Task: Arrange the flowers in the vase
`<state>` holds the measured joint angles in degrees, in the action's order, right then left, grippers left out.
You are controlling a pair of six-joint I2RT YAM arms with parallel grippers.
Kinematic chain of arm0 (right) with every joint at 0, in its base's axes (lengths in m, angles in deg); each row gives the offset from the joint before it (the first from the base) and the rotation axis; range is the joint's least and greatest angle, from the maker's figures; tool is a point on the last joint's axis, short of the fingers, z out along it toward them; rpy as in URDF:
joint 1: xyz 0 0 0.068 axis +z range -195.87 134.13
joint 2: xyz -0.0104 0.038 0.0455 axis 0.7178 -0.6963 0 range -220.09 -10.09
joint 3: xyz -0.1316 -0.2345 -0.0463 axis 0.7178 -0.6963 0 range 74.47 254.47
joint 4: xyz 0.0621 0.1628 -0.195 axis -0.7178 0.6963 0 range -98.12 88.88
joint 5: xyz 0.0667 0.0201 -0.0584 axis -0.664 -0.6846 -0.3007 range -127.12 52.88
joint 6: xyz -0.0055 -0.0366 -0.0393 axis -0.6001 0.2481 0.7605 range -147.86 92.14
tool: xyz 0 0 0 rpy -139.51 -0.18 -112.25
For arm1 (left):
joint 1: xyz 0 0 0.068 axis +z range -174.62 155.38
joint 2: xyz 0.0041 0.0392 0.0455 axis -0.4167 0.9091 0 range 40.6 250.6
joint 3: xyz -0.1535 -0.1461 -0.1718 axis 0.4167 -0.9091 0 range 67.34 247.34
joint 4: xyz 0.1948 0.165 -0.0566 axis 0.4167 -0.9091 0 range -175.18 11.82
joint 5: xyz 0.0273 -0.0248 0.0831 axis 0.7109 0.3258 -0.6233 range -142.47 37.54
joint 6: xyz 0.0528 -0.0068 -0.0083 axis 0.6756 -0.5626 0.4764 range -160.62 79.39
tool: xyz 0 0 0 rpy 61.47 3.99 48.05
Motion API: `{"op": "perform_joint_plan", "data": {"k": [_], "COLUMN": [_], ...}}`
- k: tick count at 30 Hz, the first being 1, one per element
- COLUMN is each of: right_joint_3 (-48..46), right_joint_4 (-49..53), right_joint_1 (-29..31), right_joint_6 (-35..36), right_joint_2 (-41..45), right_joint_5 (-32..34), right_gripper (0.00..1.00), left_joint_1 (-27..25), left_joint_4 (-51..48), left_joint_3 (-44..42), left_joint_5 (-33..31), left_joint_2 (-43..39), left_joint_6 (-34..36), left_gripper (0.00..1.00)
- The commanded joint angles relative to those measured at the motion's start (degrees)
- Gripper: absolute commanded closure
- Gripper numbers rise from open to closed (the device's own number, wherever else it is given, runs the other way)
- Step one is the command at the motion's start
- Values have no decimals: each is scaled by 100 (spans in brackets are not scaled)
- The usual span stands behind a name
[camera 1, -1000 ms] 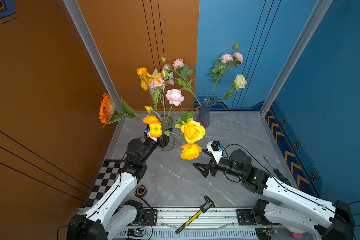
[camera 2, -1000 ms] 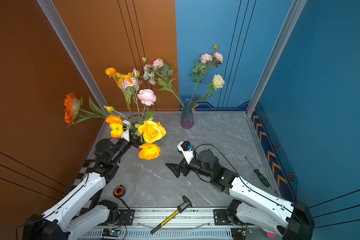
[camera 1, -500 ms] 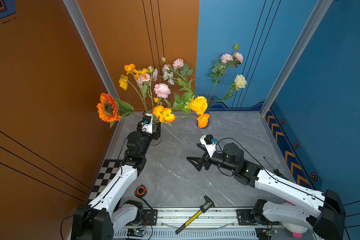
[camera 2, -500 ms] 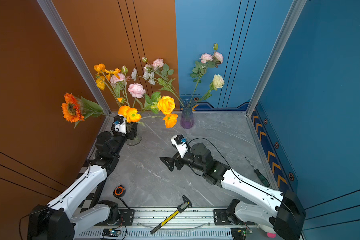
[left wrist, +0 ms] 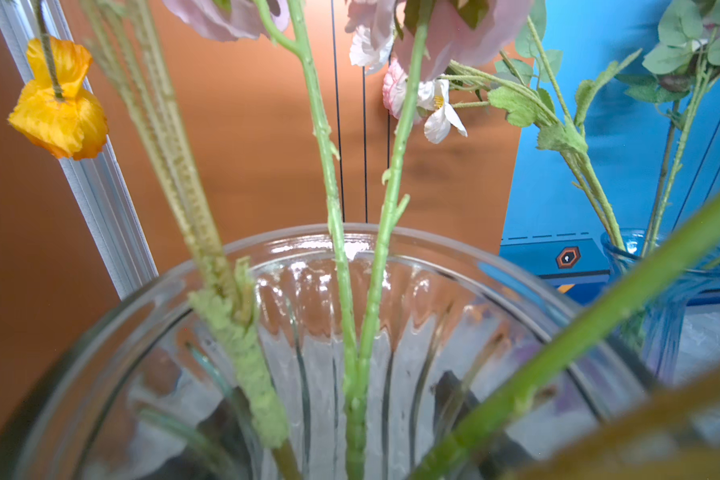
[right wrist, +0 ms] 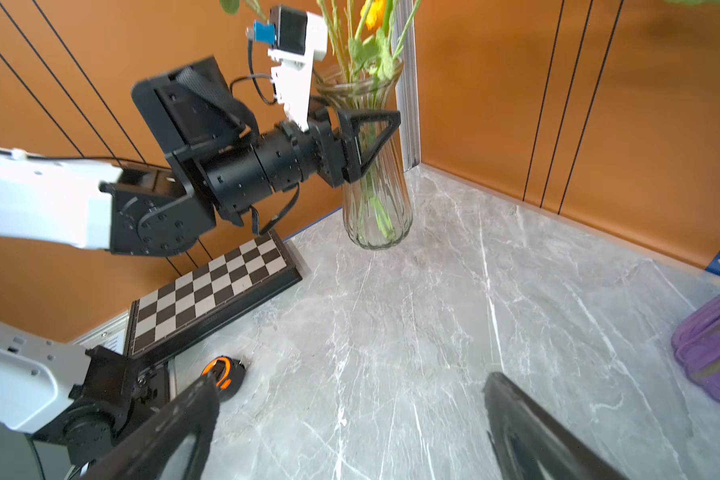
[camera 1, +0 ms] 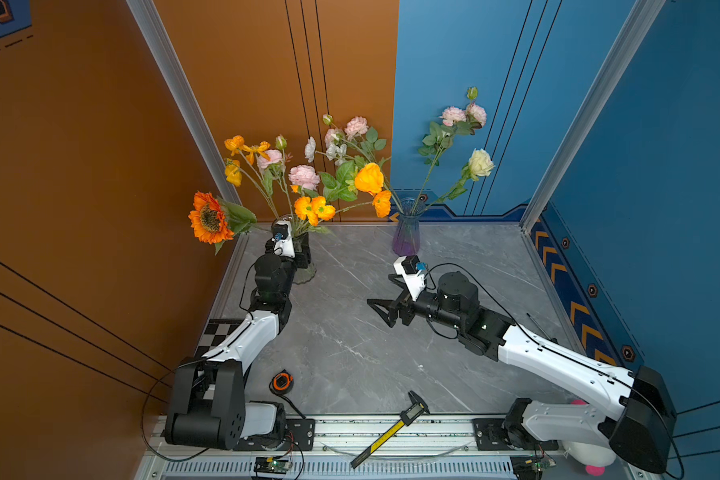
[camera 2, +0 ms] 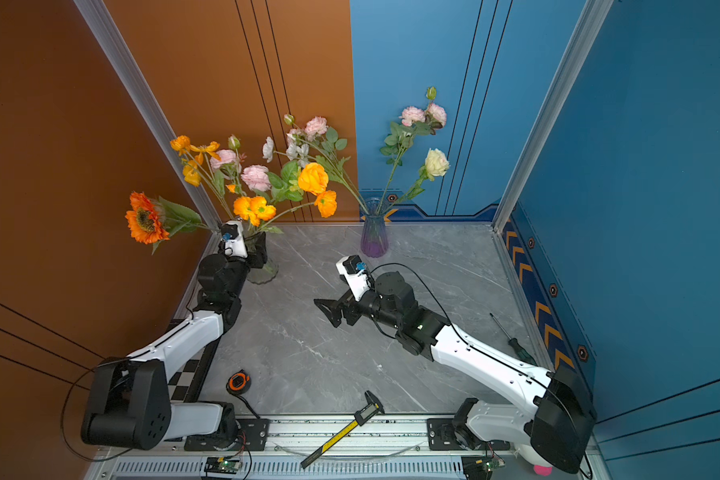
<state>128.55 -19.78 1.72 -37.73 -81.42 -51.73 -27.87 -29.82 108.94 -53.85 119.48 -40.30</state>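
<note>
A clear ribbed glass vase (camera 1: 307, 272) (camera 2: 263, 272) (right wrist: 377, 216) is held upright in the air over the table's back left, its rim (left wrist: 350, 232) close under the left wrist camera. It holds the flowers (camera 1: 304, 176) (camera 2: 255, 178): green stems (left wrist: 335, 232) with pink, white, orange and yellow blooms and an orange sunflower (camera 1: 208, 217). My left gripper (camera 1: 299, 255) (camera 2: 255, 251) (right wrist: 366, 137) is shut round the vase's neck. A purple vase (camera 1: 406, 239) (camera 2: 374, 240) at the back middle holds pink and cream flowers (camera 1: 481, 163). My right gripper (camera 1: 381, 293) (camera 2: 329, 299) (right wrist: 350, 432) hangs open and empty over mid-table.
A chessboard (right wrist: 213, 291) lies along the left edge under the left arm. An orange tape measure (camera 1: 282, 381) and a yellow caliper (camera 1: 391, 428) lie near the front rail. A screwdriver (camera 2: 512, 338) rests by the right wall. Walls close the back and sides.
The left arm has carried the clear vase and its flowers back toward the back-left corner, and it is now held upright in the air, still moving. The right gripper shifted slightly back, still open.
</note>
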Motion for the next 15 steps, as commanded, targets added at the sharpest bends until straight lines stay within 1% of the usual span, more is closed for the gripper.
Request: {"op": "perform_joint_plan", "data": {"k": [1,4,5,11,15], "right_joint_3": [274,313,313,360,357], "right_joint_4": [-202,-297,-315,-355,-491], "right_joint_1": [-88,-134,-154,-344,-470], "right_joint_6": [-12,-109,-135,-210,-328], "right_joint_2": [-237,-448,-502,-793,-997], "right_joint_5": [-261,-383,-422,-607,-760], "right_gripper": [0,0,0,0,0], "left_joint_1": [206,334,375,393,412], "left_joint_4": [2338,3120,3239,3238,3235], "left_joint_3": [117,58,58,174,455], "left_joint_5": [269,365,389,294,443], "left_joint_2": [187,705,827,1381,1817], "left_joint_6": [-381,-545,-624,-261,-139], "left_gripper": [59,59,60,60,60]}}
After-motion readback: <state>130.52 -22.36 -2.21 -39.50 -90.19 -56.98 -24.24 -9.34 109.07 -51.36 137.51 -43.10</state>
